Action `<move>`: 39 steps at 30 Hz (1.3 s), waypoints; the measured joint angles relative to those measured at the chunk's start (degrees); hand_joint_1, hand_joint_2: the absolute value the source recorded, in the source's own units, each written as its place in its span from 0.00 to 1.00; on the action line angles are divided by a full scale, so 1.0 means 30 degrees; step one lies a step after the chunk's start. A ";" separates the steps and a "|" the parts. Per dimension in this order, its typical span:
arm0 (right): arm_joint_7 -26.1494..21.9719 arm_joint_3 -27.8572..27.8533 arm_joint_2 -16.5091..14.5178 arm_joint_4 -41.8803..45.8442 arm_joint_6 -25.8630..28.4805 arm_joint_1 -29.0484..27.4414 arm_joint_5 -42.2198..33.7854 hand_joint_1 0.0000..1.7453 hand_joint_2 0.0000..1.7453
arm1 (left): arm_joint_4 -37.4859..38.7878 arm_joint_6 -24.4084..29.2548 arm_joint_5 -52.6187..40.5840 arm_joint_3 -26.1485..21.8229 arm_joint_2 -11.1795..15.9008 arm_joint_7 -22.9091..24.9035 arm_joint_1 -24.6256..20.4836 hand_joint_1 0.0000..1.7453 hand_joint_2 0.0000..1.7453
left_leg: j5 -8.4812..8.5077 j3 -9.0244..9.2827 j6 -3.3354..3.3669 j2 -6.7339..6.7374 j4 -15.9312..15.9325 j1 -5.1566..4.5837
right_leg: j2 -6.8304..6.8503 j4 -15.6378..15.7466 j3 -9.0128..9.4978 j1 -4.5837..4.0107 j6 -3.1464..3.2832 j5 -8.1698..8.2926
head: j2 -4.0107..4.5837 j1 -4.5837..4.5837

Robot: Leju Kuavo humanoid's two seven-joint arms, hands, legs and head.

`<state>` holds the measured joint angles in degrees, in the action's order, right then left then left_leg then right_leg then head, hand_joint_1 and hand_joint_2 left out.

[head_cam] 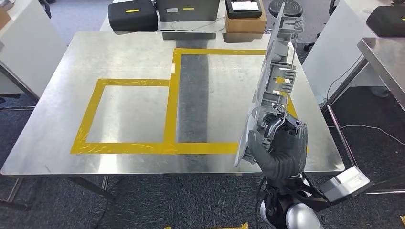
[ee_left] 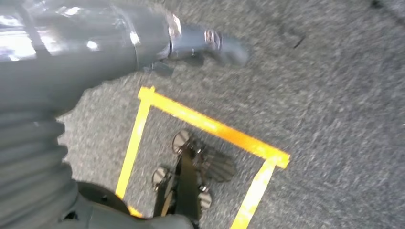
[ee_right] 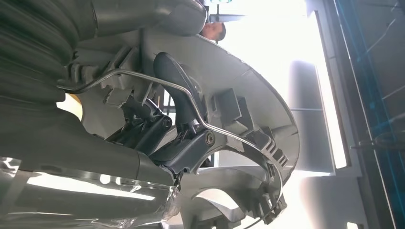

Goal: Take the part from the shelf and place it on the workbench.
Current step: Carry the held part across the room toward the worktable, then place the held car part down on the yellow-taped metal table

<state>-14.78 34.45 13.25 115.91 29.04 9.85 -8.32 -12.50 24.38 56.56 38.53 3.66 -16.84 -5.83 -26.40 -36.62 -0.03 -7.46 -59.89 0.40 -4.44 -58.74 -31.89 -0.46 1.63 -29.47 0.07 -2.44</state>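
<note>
The robot's left hand [ee_left: 86, 43] hangs beside its body above grey carpet [ee_left: 334, 119], its thick grey thumb stretched out with nothing against it; the darker fingers are hidden, so whether that hand is open or closed cannot be told. Below the left hand, yellow floor tape [ee_left: 210, 126] marks an angular outline on the carpet, and a dark wheeled base [ee_left: 191, 167] sits inside that outline. Ahead of the robot stands the steel workbench [head_cam: 57, 105], its top marked with yellow tape rectangles [head_cam: 169, 109] that lie to the left of the raised right hand. Beyond the workbench, well away from both hands, rest a black case [head_cam: 133, 15] and a cardboard box [head_cam: 245, 24]. The right hand [head_cam: 279, 143] grips the part [head_cam: 277, 71], a round grey plastic wheel cover with ribs and clips on its back, by its lower end, dark fingers [ee_right: 176, 81] wrapped around a wire rod on it. The part rises upright from the right hand, above the right side of the workbench, not resting on its surface.
</note>
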 joint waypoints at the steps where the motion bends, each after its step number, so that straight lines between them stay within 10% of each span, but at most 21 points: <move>1: 0.0002 0.0000 -0.0005 0.0000 0.0070 0.0011 0.0020 0.88 1.00 | 0.0000 0.0000 0.0022 0.0002 -0.0009 -0.0002 0.0038 0.00 1.00 | 0.0039 -0.0056 -0.0094 -0.0060 0.0022 0.0021 | 0.0210 0.0196 0.0088 0.0023 -0.0008 0.0034 | 0.0000 -0.0036; 6: -0.0002 -0.0026 -0.0091 -0.0072 0.0806 -0.0279 0.0149 0.88 1.00 | 0.0004 0.0000 0.0155 0.0015 -0.0018 0.0000 0.0066 0.00 1.00 | -0.2075 -0.1457 -0.0545 0.2590 -0.3149 -0.0004 | 0.1164 0.0937 0.0387 0.0132 -0.0016 0.0393 | 0.0000 0.0312; 9: -0.0014 0.0007 -0.0226 -0.0268 0.1171 -0.0587 0.0758 0.88 1.00 | 0.0005 -0.0004 0.0105 0.0015 -0.0036 0.0058 0.0072 0.00 1.00 | -0.2200 -0.1734 -0.0901 0.2533 -0.4327 0.0269 | 0.1561 0.0841 0.0376 0.0245 -0.0131 0.0327 | 0.0000 0.0534; 12: 0.0769 0.0178 -0.0550 -0.0548 0.1895 -0.0569 0.3307 0.88 1.00 | 0.0004 -0.0024 -0.0161 0.0018 -0.0066 0.0188 0.0060 0.00 1.00 | -0.0854 0.0172 -0.1120 0.2650 -0.1080 0.0411 | 0.1722 0.0486 0.0333 0.0389 -0.0515 0.0081 | 0.0000 0.0816; 14: 0.1741 0.0486 -0.0841 -0.0847 0.2496 -0.0229 0.6024 0.88 1.00 | 0.0000 -0.0066 -0.0348 0.0029 -0.0136 0.0246 0.0060 0.00 1.00 | -0.0775 0.0724 -0.0877 0.2734 -0.0055 0.0380 | 0.1727 0.0237 0.0241 0.0370 -0.0695 -0.0098 | 0.0000 0.0911; 20: 0.4740 0.1811 -0.1723 -0.2828 0.1759 0.2274 1.0346 0.88 1.00 | -0.0002 -0.0206 -0.0685 0.0109 -0.0405 0.0239 -0.0061 0.00 1.00 | -0.0801 0.0739 -0.0417 0.2884 0.0001 0.0261 | 0.1618 0.0263 0.0211 0.0342 -0.0025 -0.0016 | 0.0000 0.0630; 28: 0.7877 0.4392 -0.3753 -1.0613 -0.2747 0.7696 1.2644 0.88 1.00 | -0.0089 -0.0765 -0.2526 0.1222 -0.0923 0.2021 -0.1063 0.00 1.00 | -0.0763 0.0644 -0.0160 0.3007 -0.0018 0.0149 | 0.1621 0.0486 0.0219 0.0455 -0.0887 0.0160 | 0.0000 0.0484; 39: 0.7659 0.6581 -0.6267 -2.2069 -0.6021 1.1025 1.2512 0.88 1.00 | -0.0095 -0.1271 -0.3745 0.2945 -0.1528 0.2679 -0.1613 0.00 1.00 | -0.0749 0.0634 -0.0144 0.2769 -0.0010 0.0174 | 0.1667 0.0475 0.0212 0.0450 -0.1085 0.0096 | 0.0000 0.0588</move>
<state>8.20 54.19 -5.56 49.70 10.98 42.92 29.22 -12.79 20.57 45.32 47.37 -0.93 -8.80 -10.67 -28.65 -34.72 -0.46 0.85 -59.92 0.92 0.56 -57.31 -31.25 0.89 -1.62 -29.18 0.07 -0.68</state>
